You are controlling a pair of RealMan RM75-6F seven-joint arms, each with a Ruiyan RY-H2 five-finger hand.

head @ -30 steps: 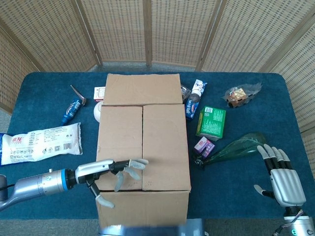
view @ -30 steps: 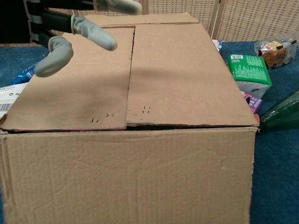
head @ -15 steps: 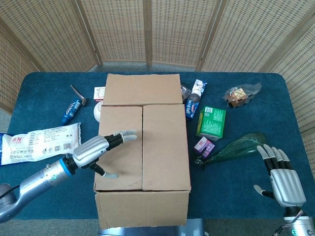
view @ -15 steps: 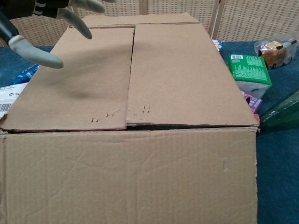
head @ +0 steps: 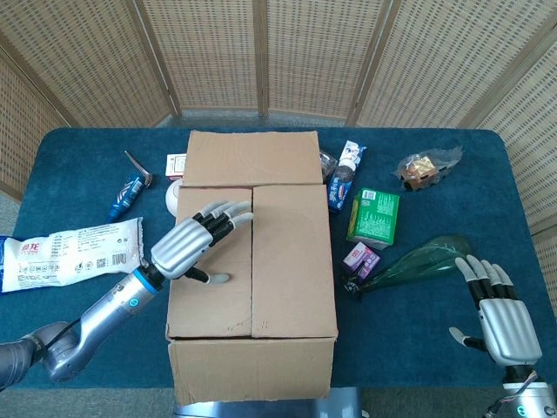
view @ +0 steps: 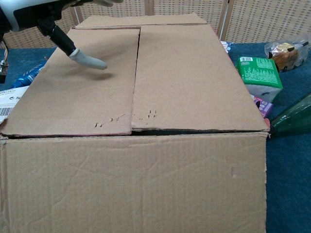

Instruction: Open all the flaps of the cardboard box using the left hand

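I've slid my left hand (head: 196, 244) toward twelve o'clock along the cardboard box (head: 252, 261), fingers spread (holding nothing), to reach the centre seam.

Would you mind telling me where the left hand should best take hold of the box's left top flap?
Probably at the flap's free edge along the centre seam, coming from above: it lies flat, so the left hand could hook fingers there and fold it outward.

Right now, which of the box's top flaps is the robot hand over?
The left top flap; the left robot hand reaches over it, while the right flap stays uncovered.
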